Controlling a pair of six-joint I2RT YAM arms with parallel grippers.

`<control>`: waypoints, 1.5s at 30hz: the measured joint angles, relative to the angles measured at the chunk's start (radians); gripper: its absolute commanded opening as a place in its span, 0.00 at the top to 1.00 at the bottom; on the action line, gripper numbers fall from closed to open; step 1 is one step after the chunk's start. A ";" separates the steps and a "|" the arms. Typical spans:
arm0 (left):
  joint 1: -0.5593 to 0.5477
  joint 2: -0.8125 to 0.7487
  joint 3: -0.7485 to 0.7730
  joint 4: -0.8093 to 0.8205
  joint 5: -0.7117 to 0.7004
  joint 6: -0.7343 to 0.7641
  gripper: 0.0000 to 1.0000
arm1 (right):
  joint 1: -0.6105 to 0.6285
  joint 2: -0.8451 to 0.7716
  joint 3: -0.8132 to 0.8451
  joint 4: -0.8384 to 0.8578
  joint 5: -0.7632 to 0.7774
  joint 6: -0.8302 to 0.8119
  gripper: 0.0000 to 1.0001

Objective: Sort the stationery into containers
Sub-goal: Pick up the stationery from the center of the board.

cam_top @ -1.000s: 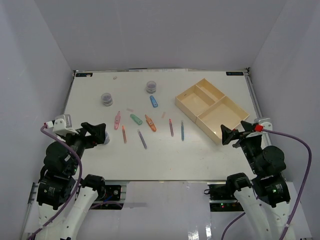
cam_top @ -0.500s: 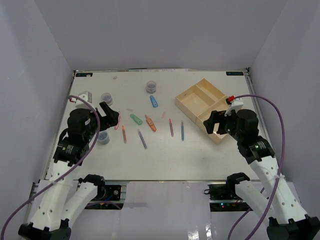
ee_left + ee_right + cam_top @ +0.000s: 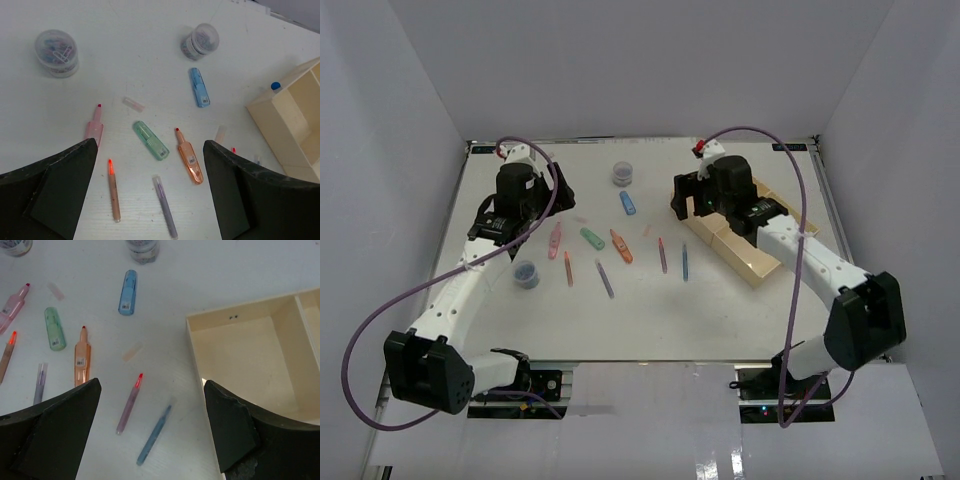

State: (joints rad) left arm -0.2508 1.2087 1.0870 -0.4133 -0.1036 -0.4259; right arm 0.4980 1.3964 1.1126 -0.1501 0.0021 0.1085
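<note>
Both arms reach out over the white surface point(image 3: 720, 310). The left fingers point(image 3: 60, 185) and the right fingers point(image 3: 55, 425) stand wide apart, holding nothing. This looks like the approach to a first pick.

The left wrist view is centred on the short chunky green piece point(image 3: 150, 140). The orange highlighter point(image 3: 189, 155) lies just to its right and the thin orange pen point(image 3: 114, 189) to its near left. The right fingers hover over the thin pink pen point(image 3: 129, 404) and the thin blue pen point(image 3: 154, 435), which lie just left of the shallow beige three-compartment tray point(image 3: 235, 315).

To do this step well, each arm probably needs to turn its wrist so the fingers straddle the chosen piece across its narrow width. It should then come straight down. The pens lie flat and thin, so the fingers would have to close almost at the surface, and the close neighbours are easily nudged. The two arms work over the same cluster and should keep to separate pieces.

The tray compartment shown in the right wrist view is bare. The right arm partly covers the rest of the tray from above, and the parts that show hold nothing. All the stationery in view lies outside the tray, including the blue chunky piece point(image 3: 628, 203) and the round grey tubs point(image 3: 621, 175).
</note>
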 measured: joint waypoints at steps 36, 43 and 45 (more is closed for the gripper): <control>0.244 0.013 -0.138 0.151 0.243 -0.015 0.02 | 0.186 1.019 0.792 0.050 0.104 -0.138 0.45; 0.244 0.013 -0.138 0.151 0.242 -0.008 0.02 | 0.191 1.019 0.791 0.055 0.115 -0.147 0.76; 0.244 0.013 -0.138 0.151 0.241 -0.008 0.02 | 0.190 1.017 0.787 0.061 0.117 -0.153 0.78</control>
State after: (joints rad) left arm -0.0071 1.2217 0.9485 -0.2619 0.1379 -0.4335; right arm 0.6884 2.4138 1.8999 -0.0895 0.1192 -0.0441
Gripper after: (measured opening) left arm 0.979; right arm 0.348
